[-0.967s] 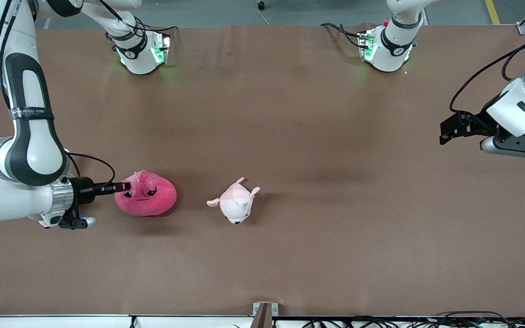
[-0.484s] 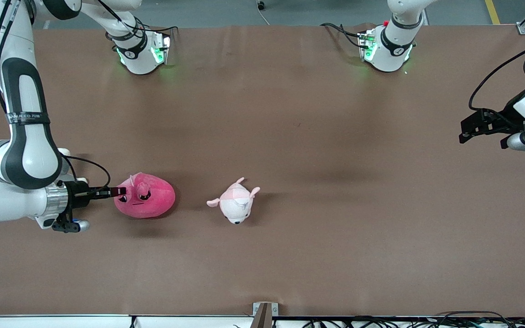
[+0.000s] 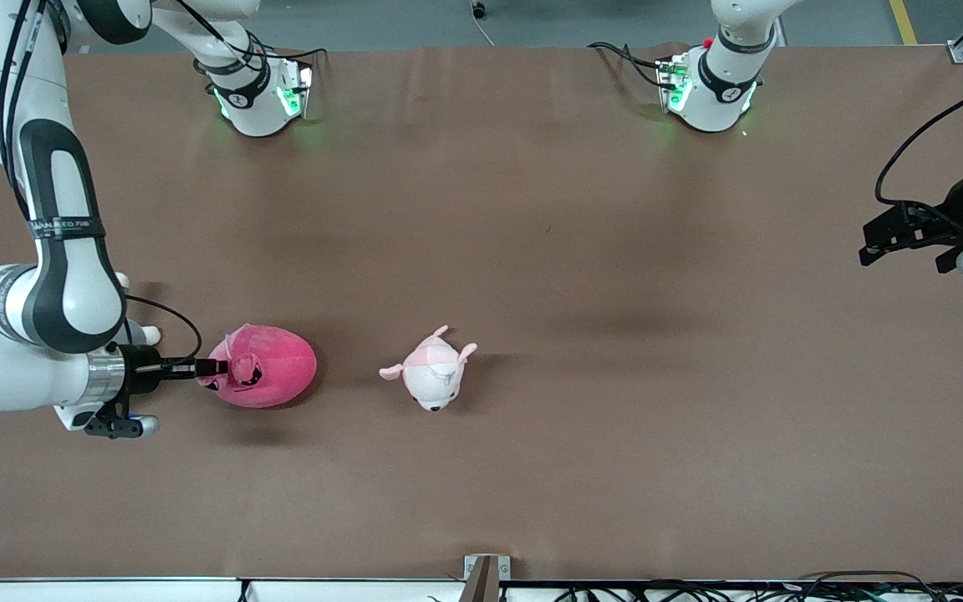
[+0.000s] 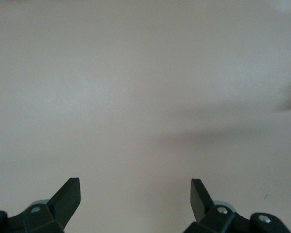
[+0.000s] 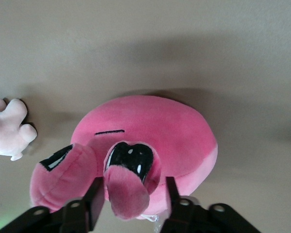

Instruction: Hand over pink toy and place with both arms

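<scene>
The pink toy lies on the brown table toward the right arm's end. My right gripper reaches it from the side, well above the table. In the right wrist view the gripper is opening around a fold of the pink toy beside its black eye, one finger on each side. My left gripper hangs over the left arm's end of the table. It is open and empty, and the left wrist view shows only bare table between its fingers.
A smaller pale pink-and-white plush animal lies beside the pink toy, toward the table's middle; its paw shows in the right wrist view. The two arm bases stand along the table edge farthest from the front camera.
The pink toy has rolled and shifted a little toward the right gripper, its face turning toward the gripper. The left gripper has moved outward toward the table's end.
</scene>
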`<state>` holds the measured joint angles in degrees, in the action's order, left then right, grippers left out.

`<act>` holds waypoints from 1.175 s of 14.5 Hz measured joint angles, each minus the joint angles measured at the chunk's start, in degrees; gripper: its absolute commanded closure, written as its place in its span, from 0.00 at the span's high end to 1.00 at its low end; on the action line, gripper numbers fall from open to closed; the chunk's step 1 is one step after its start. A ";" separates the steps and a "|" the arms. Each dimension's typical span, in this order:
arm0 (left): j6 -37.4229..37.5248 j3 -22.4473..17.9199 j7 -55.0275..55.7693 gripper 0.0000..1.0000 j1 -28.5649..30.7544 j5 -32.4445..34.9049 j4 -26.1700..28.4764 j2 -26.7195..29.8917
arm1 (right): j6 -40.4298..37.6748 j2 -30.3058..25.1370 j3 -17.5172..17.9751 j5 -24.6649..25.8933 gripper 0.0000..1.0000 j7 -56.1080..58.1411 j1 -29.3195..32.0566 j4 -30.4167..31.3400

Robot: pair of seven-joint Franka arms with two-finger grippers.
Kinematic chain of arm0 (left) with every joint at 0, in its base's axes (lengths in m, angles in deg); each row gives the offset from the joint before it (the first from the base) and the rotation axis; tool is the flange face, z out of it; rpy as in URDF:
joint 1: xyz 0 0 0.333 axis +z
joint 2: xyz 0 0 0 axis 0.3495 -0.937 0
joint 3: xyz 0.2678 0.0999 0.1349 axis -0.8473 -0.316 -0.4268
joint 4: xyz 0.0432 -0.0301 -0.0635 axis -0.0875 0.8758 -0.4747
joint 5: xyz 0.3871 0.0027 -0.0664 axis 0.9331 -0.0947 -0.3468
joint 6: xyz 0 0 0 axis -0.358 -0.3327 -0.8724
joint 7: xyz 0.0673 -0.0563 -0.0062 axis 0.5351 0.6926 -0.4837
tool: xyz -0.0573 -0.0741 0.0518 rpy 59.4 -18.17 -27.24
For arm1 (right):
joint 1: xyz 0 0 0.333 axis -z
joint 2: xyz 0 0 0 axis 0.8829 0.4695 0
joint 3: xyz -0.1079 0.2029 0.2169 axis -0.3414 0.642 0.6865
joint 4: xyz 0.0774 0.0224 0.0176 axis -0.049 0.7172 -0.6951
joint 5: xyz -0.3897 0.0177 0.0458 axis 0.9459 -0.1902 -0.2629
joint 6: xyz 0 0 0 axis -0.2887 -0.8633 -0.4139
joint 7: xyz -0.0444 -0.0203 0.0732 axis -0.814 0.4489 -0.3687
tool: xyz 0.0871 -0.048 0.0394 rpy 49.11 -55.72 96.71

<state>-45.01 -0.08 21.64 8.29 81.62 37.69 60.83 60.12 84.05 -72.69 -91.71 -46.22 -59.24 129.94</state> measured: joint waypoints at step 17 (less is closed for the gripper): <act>-0.71 -0.05 -0.01 1.00 1.14 -0.01 1.21 1.53 | -16.71 -20.97 -0.86 14.54 1.00 -9.87 3.33 -8.86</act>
<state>-45.72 -0.13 21.63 9.43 81.61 38.90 62.36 43.41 63.08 -73.55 -77.17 -56.09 -55.91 121.09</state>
